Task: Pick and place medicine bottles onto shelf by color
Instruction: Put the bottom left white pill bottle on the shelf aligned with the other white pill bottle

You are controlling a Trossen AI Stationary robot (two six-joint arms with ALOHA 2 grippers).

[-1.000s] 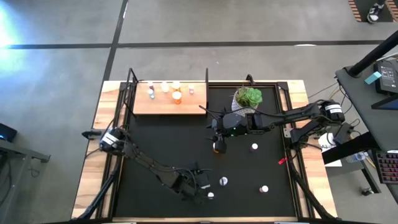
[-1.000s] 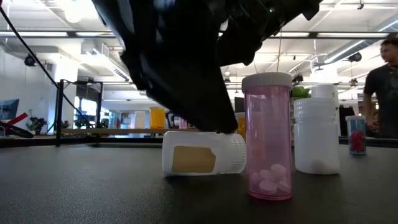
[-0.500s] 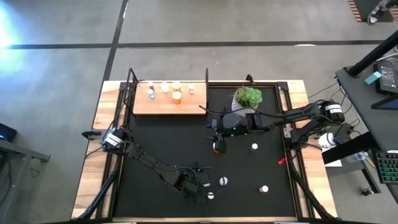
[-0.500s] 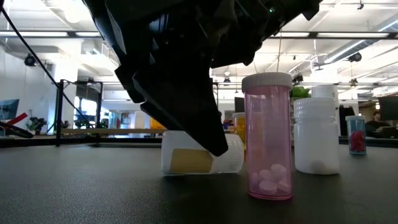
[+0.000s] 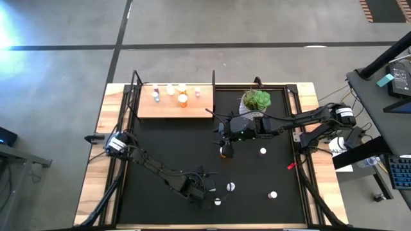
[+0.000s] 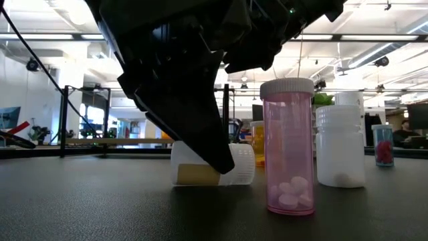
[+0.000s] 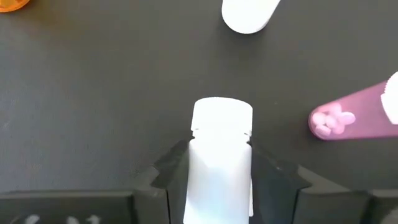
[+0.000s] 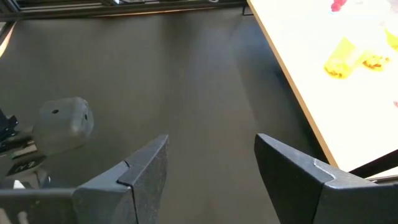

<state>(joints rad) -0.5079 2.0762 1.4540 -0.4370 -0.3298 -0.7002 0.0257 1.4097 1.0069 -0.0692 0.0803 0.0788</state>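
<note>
left gripper (image 7: 219,163) fingers snug on both sides of a lying white plastic bottle (image 7: 221,155), mat's 6 o'clock edge | pink see-through bottle (image 6: 289,147) upright just beside | right gripper (image 8: 211,168) wide open, empty, mid-mat | light-wood shelf (image 5: 174,104) at 11 o'clock

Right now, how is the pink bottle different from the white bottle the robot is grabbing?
The pink bottle stands upright; the white bottle lies on its side. You can see pills through the pink one; the white one hides its inside. The white one sits between the left tool's fingers; the pink stands free. Both have white caps.
</note>
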